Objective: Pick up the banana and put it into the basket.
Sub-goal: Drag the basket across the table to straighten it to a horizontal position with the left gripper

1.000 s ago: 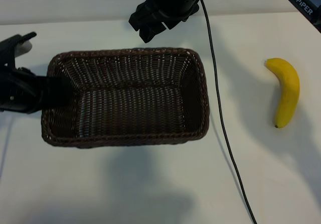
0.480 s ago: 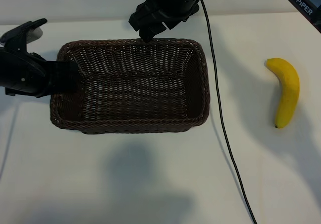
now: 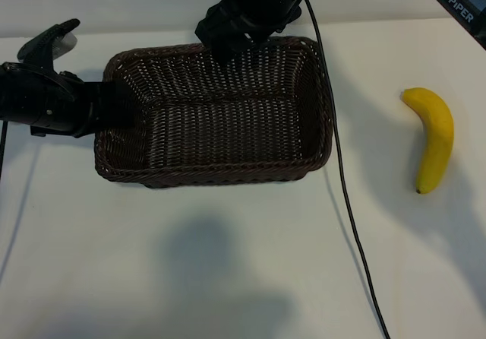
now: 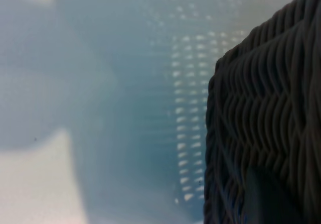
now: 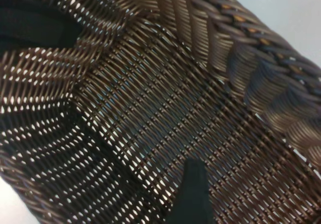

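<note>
One gripper, the left gripper [image 3: 114,111], grips the basket [image 3: 228,168]; banana [image 3: 433,137] well apart.

Plain white tabletop [image 3: 228,278], matte, evenly lit from above. Soft grey shadows pooled on it, the broadest lying right of a thin black cable [image 3: 345,202] trailing across it. Paler band along the tabletop's far edge, beyond the cable's upper end.

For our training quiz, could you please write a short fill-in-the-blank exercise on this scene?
1. The left gripper grips the basket by its ____ wall.
2. The banana lies on the ____, right of the basket.
3. The right gripper hangs over the basket's ____ rim.

Missing words: left; table; far
</note>
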`<state>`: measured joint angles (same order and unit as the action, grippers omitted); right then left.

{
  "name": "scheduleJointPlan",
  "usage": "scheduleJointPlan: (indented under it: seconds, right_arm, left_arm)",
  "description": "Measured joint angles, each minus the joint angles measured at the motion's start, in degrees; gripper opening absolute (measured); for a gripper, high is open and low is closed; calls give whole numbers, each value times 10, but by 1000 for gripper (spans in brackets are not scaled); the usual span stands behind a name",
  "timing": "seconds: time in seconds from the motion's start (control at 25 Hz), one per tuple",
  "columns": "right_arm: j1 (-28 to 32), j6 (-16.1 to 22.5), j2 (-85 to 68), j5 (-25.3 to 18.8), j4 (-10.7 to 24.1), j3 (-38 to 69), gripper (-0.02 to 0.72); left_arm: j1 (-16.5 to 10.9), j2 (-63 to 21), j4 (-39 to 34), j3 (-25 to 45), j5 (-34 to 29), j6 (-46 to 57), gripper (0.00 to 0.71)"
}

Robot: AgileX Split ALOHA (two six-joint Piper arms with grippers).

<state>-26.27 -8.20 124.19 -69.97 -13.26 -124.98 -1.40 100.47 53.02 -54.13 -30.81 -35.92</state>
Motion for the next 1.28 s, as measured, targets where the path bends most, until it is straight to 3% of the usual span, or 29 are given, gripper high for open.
scheduleJointPlan:
  seconds: [0.44, 0.68, 1.28]
  right_arm:
    - [0, 0, 0, 0, 0, 0, 581]
    - [0, 0, 0, 0, 0, 0, 581]
    - [0, 0, 0, 0, 0, 0, 581]
  left_arm:
    - [0, 15, -6, 0, 0, 12, 152]
    - [0, 15, -53, 0, -8, 53, 152]
    - [0, 15, -57, 0, -15, 55, 151]
